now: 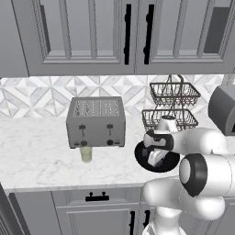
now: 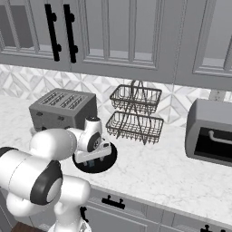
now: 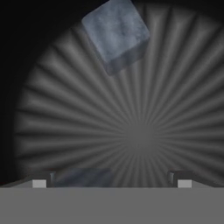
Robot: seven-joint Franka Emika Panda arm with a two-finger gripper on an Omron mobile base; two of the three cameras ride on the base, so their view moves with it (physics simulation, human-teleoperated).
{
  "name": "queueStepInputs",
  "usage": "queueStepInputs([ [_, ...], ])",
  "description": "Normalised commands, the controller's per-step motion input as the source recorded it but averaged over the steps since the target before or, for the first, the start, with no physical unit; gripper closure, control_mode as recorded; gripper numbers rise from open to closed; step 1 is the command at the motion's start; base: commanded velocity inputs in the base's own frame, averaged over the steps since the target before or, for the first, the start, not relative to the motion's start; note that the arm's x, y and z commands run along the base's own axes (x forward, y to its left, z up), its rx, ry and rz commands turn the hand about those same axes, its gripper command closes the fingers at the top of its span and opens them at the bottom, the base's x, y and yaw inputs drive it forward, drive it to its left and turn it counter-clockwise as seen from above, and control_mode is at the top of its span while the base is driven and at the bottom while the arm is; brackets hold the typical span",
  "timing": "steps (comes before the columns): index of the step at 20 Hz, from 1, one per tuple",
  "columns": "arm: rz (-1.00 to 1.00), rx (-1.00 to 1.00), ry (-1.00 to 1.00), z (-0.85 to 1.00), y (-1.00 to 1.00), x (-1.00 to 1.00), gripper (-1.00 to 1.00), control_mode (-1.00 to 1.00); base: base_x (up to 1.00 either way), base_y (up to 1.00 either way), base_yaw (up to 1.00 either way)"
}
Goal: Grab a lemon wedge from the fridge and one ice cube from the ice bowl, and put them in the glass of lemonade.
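Observation:
My gripper (image 1: 154, 159) reaches down into the black ice bowl (image 1: 140, 156), which stands on the marble counter to the right of the toaster. In the hand view the bowl's ribbed dark floor (image 3: 140, 131) lies close below. One pale ice cube (image 3: 116, 35) sits near the far rim. A second ice cube (image 3: 83, 177) shows low between my fingertips (image 3: 39, 183), and the gripper (image 3: 111, 183) is open around it. The glass of lemonade (image 1: 86, 153) stands in front of the toaster, left of the bowl. The lemon wedge and the fridge are out of view.
A grey four-slot toaster (image 1: 95, 121) sits at the back of the counter. A two-tier wire basket stand (image 2: 136, 113) rises behind the bowl (image 2: 108, 158). A grey box-shaped appliance (image 2: 210, 131) is at the right. Panelled cabinets hang above; the counter's front edge (image 1: 69, 186) runs below.

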Motion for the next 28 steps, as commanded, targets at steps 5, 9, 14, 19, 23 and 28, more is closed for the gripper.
queueStepInputs([
  [5, 0.0, 0.01, 0.0, 0.0, -0.03, 0.0, -1.0, -1.0, 0.0, 0.0, 0.0],
  [9, 0.0, 0.04, 0.0, 0.0, -0.16, 0.0, -1.0, -1.0, 0.0, 0.0, 0.0],
  [14, 0.0, 0.03, 0.0, -0.01, -0.05, 0.0, -1.0, -1.0, 0.0, 0.0, 0.0],
  [19, 0.0, 0.0, 0.0, -0.27, 0.04, 0.01, -1.0, -1.0, 0.0, 0.0, 0.0],
  [23, 0.0, 0.01, 0.0, -0.36, 0.01, 0.0, -1.0, -1.0, 0.0, 0.0, 0.0],
  [28, 0.0, 0.02, 0.0, -0.17, 0.0, 0.0, -1.0, -1.0, 0.0, 0.0, 0.0],
])
